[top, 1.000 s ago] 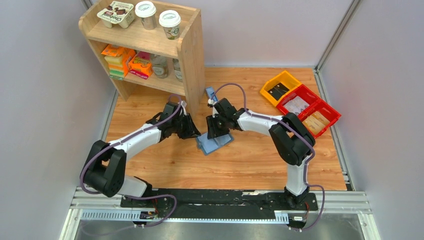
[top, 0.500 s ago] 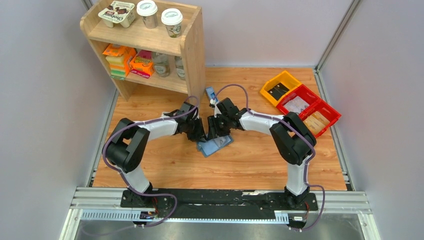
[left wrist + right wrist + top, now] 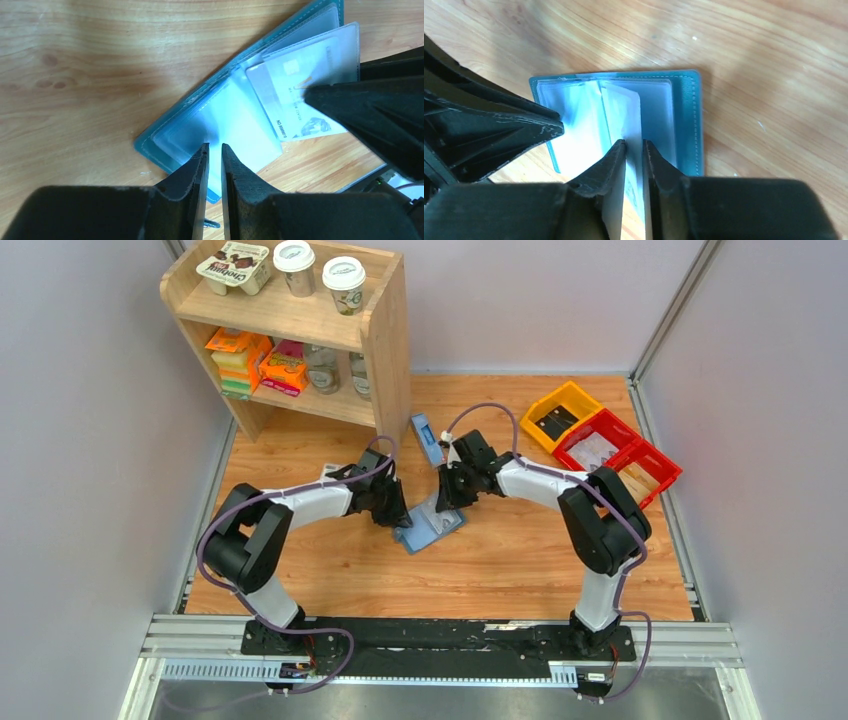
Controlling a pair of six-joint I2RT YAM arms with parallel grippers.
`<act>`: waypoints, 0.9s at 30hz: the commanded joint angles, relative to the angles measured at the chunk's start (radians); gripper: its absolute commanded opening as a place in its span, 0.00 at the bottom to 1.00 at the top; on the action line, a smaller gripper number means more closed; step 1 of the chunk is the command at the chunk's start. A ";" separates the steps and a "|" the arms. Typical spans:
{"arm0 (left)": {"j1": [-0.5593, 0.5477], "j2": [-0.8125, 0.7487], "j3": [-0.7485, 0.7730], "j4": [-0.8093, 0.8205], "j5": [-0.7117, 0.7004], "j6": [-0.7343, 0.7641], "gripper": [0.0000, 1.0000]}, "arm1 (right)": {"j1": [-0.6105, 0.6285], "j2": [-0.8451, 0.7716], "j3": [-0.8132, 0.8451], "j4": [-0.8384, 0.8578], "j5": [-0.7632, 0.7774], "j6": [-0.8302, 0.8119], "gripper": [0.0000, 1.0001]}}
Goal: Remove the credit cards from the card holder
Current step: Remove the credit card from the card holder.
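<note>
Card holder (image 3: 425, 532) lies open mid-frame; we see right gripper (image 3: 634, 144) pinching a credit card (image 3: 295, 95), left gripper (image 3: 212, 149) fingers nearly together on its clear pocket (image 3: 225, 115).

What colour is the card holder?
The card holder is teal-blue, paler inside; the right wrist view shows it best.

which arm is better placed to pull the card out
Right: the right gripper is closed on a card standing up from the holder, while the left gripper seems to steady the holder's other end.
</note>
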 commanded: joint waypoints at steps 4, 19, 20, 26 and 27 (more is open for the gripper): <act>-0.005 -0.084 -0.024 -0.146 -0.130 0.058 0.24 | -0.044 -0.069 -0.118 0.124 -0.130 0.090 0.07; -0.090 -0.198 0.081 -0.108 -0.083 -0.084 0.42 | -0.044 0.000 -0.373 0.540 -0.202 0.449 0.22; -0.091 -0.183 0.075 -0.097 -0.078 -0.092 0.42 | -0.046 -0.012 -0.374 0.527 -0.187 0.440 0.26; -0.101 -0.126 0.039 -0.061 -0.063 -0.127 0.42 | -0.044 -0.075 -0.350 0.410 -0.133 0.352 0.45; -0.101 -0.124 0.024 -0.044 -0.061 -0.141 0.41 | -0.044 -0.080 -0.344 0.392 -0.130 0.333 0.45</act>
